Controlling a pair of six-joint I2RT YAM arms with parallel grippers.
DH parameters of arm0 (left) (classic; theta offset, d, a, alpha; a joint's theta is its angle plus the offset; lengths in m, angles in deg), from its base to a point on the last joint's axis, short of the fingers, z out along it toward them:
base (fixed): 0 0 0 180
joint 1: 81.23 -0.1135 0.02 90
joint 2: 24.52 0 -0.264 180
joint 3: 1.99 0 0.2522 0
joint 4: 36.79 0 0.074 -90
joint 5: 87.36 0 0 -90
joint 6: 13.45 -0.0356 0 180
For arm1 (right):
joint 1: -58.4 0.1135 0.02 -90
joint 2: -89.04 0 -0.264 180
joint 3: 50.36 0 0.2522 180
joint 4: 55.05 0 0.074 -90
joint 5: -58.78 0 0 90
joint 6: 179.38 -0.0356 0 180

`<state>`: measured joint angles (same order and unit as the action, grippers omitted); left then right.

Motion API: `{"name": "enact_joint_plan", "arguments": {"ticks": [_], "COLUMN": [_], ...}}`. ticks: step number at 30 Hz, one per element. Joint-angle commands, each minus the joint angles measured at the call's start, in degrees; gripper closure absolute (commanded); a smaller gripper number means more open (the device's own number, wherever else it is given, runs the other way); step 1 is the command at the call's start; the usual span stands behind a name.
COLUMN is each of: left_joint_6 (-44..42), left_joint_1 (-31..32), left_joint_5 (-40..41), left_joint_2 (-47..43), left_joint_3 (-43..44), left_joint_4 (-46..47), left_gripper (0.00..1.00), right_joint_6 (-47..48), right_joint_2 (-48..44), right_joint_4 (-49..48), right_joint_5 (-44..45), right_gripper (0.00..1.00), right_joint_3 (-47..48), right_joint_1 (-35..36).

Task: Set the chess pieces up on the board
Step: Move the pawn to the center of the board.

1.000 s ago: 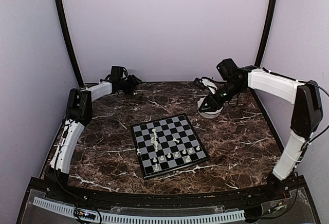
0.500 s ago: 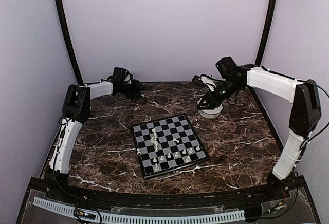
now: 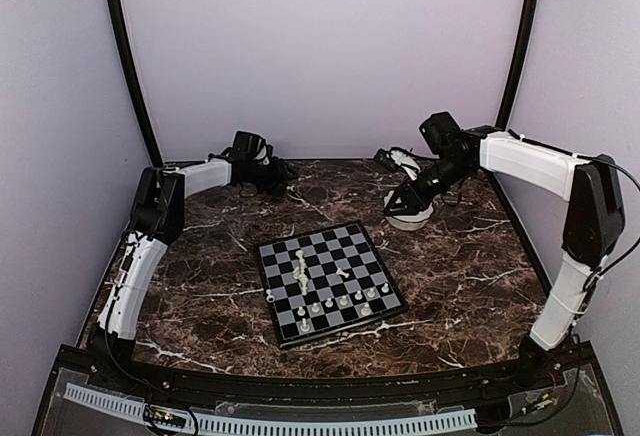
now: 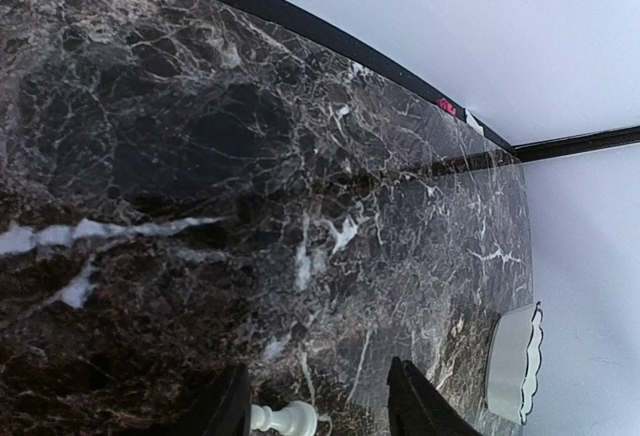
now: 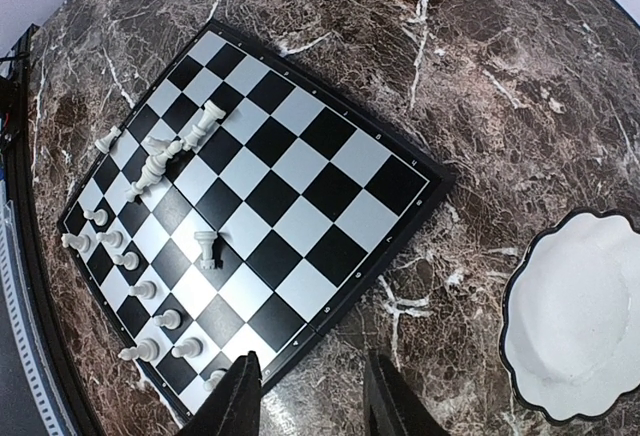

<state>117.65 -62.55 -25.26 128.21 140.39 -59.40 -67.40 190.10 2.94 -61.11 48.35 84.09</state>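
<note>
Nearest of all, the board (image 3: pixel 335 246): flat on the dark marble worktop (image 3: pixel 200 286), well short of both sets of jaws and roughly between them from side to side. On it, the chess pieces (image 5: pixel 143 289): a row of small ones along the edge farthest from the jaws, a lone upright piece (image 5: pixel 205 248) mid-board, and a huddle of taller ones (image 5: pixel 150 166) toward the left jaws' side (standing or toppled, cannot tell).

Farther back, the right gripper (image 5: pixel 312 361), raised over the worktop. Jaws moderately apart, only the board's rim and bare marble showing in the gap. Just beside them, a white scalloped bowl (image 5: pixel 590 316), apart from the board.

Farthest back, the left gripper (image 4: pixel 316 368), low near the rear wall (image 3: pixel 320 56), well apart from the board and from the bowl. Jaws partly apart, with a single white piece (image 4: pixel 285 419) lying crosswise between the fingers (image 4: pixel 225 406): one end against one finger, a gap showing before the other. Still resting on the marble, not lifted (partly out of view).
</note>
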Motion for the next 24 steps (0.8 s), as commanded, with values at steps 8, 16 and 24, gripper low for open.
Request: {"name": "enact_joint_plan", "arguments": {"ticks": [8, 16, 24], "left_joint_6": [-2.1, -3.1, -3.5], "left_joint_1": [1.5, 4.0, 6.3], "left_joint_5": [-1.7, -4.0, -5.7], "left_joint_2": [1.0, 0.9, 0.6], "left_joint_3": [1.4, 0.7, -0.3], "left_joint_4": [-4.9, -4.6, -3.9], "left_gripper": [0.55, 0.54, 0.55], "right_joint_6": [0.2, 0.4, 2.0], "right_joint_2": [-1.1, -1.5, -2.8], "right_joint_4": [0.0, 0.8, 0.6], "right_joint_5": [0.3, 1.1, 2.4], "right_gripper": [0.63, 0.63, 0.63], "right_joint_3": [0.0, 0.9, -0.3], "right_joint_1": [-0.1, 0.0, 0.0]}}
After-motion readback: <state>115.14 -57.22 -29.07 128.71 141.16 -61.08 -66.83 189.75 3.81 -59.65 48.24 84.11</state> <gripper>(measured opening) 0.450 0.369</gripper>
